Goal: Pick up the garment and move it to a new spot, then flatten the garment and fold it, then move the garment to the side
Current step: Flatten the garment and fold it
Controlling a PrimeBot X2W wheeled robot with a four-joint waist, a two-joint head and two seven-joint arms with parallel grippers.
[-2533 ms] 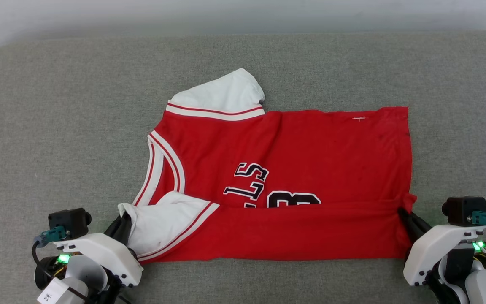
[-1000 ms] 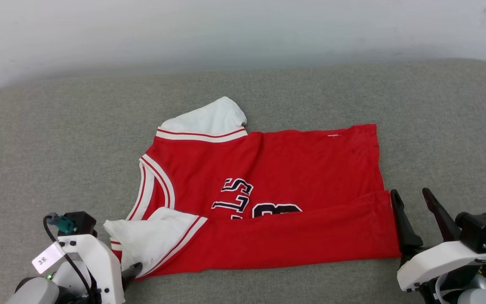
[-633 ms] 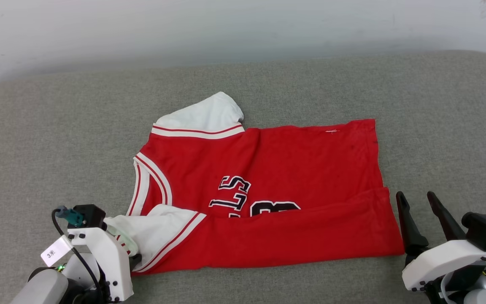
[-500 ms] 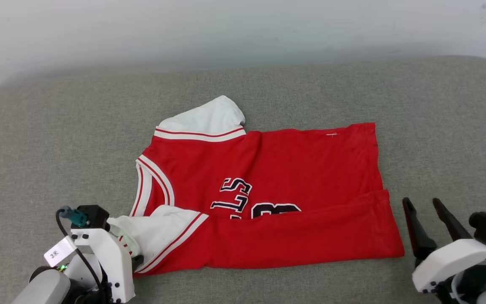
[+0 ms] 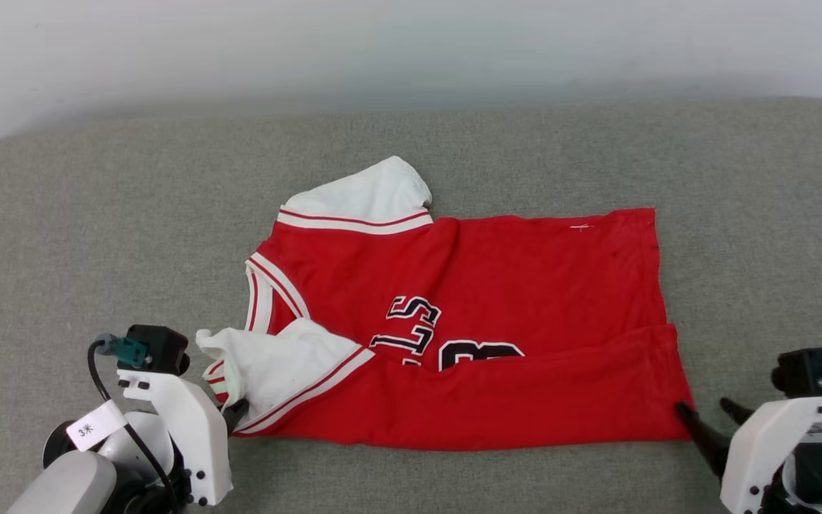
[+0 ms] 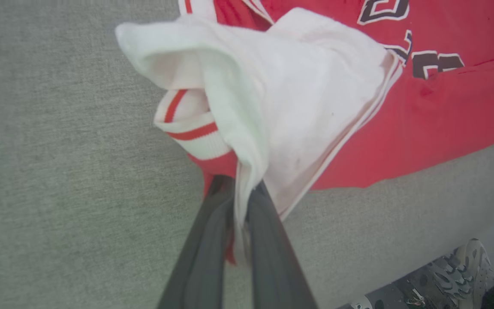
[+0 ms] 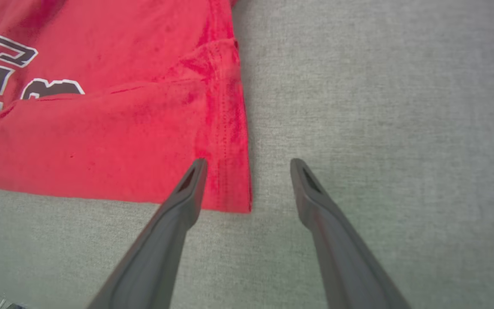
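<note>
Folding seems in hand: garment (image 5: 525, 285) sleeve (image 6: 298, 94) clamped by left gripper (image 6: 240, 191); spread right gripper (image 7: 249, 163) must be closed on hem (image 7: 225, 128).

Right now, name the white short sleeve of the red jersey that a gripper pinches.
The near white sleeve, bunched in the shut left gripper; the far sleeve lies flat, untouched.

Open grey cushion (image 5: 97, 214) lies all around the garment (image 5: 525, 285) (wall (image 5: 382, 50) rises behind); sides passable.
</note>
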